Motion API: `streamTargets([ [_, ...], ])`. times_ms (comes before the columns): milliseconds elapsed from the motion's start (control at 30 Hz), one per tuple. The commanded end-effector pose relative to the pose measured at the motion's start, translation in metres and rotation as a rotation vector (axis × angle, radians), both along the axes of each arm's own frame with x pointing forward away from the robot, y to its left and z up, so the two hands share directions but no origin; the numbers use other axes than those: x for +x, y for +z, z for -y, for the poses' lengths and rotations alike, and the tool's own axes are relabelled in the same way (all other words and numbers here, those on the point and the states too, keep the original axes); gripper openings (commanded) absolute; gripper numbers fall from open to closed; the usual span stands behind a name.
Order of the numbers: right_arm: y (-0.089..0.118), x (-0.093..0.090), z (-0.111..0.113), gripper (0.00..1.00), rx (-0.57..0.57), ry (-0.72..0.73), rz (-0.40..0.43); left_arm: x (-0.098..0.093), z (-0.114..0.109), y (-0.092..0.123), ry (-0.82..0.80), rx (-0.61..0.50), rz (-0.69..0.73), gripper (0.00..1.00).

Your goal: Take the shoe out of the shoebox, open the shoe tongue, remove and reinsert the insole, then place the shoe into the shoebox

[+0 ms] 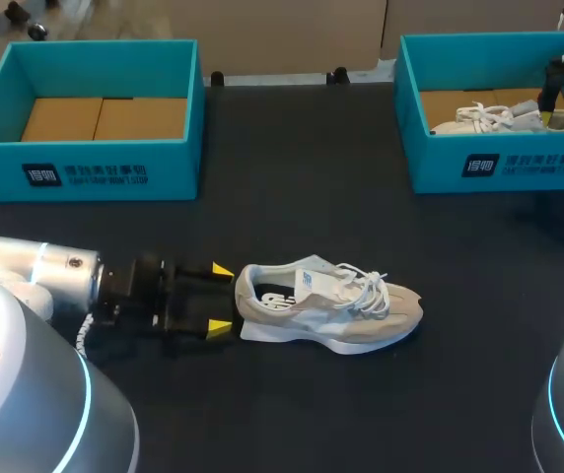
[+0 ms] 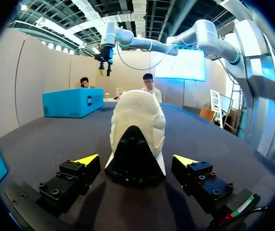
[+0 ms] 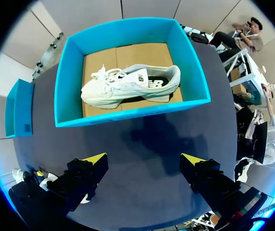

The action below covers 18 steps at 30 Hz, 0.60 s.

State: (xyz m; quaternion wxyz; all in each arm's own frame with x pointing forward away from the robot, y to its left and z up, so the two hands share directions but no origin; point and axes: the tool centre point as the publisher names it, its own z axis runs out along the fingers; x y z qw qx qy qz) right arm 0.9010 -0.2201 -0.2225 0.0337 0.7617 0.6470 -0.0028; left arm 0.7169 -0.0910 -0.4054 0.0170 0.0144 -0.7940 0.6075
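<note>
Our left tool stands wide at nine o'clock of the shoe on the counter; our right tool hangs wide above the shoebox.

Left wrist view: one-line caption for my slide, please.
Open left end effector flanks the heel of the beige fabric sneaker standing on the black table.

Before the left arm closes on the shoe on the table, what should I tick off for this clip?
1. Shoe out of its box, upright on the table: ok.
2. Heel between the open fingers of the left gripper: ok.
3. Fingers touching the heel: not ok, gaps both sides.
4. Insole seated flat: cannot tell.
5. Left shoebox empty for the return: ok.
6. Right gripper away, open above the right shoebox with the second shoe: ok.
</note>
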Motion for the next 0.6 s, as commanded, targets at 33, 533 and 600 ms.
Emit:
streamTargets([
  [33, 0.000, -0.001, 0.000, 1.00, -0.001, 0.000, 0.003, 0.002, 0.008, -0.004, -0.002, 0.001, -0.004, 1.00],
  [533, 0.000, -0.001, 0.000, 1.00, -0.001, 0.000, 0.003, 0.001, 0.027, -0.007, -0.042, 0.007, -0.029, 1.00],
  [600, 0.000, -0.001, 0.000, 1.00, -0.001, 0.000, 0.003, 0.002, 0.029, -0.008, -0.043, 0.008, -0.030, 1.00],
])
